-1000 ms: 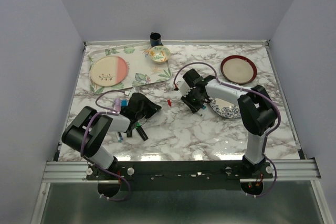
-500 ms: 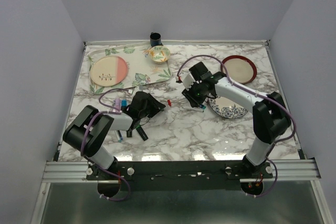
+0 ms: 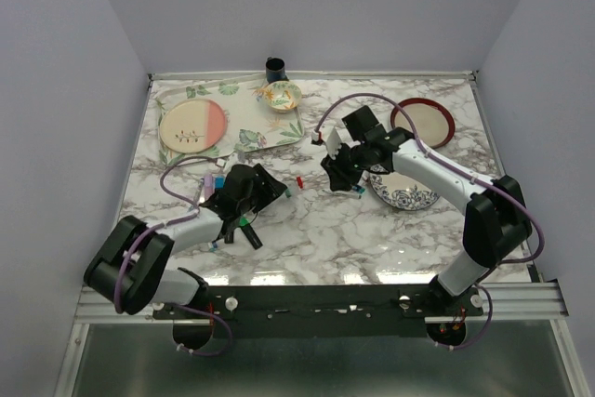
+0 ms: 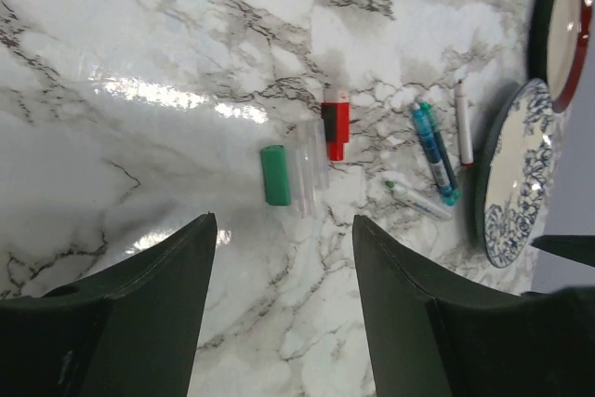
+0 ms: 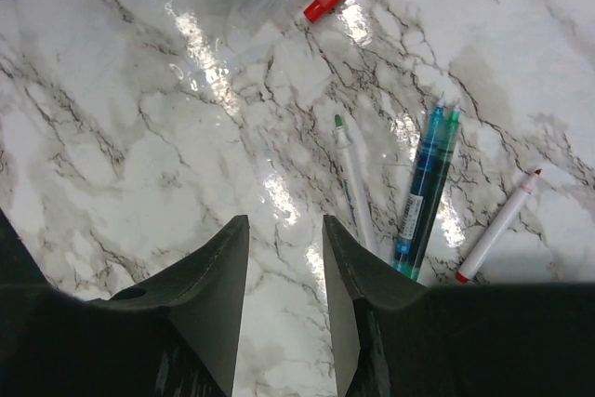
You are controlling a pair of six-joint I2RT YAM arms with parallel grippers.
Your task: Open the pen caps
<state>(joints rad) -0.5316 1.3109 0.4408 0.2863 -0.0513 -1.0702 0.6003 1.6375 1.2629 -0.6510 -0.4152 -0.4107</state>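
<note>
Shown parted, empty: left claw (image 4: 284, 222), right claw (image 5: 284, 220). On white marbled surface (image 4: 139, 44), small green plastic cap (image 4: 276, 175) was seen just ahead of left claw, long axis pointed away; left arm (image 3: 177, 228) judged nearer.

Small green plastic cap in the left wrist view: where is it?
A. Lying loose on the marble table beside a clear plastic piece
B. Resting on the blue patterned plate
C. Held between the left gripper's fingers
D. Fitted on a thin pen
A: the small green plastic cap lies loose on the marble table, right beside a clear plastic piece, ahead of the open, empty left gripper.
</note>
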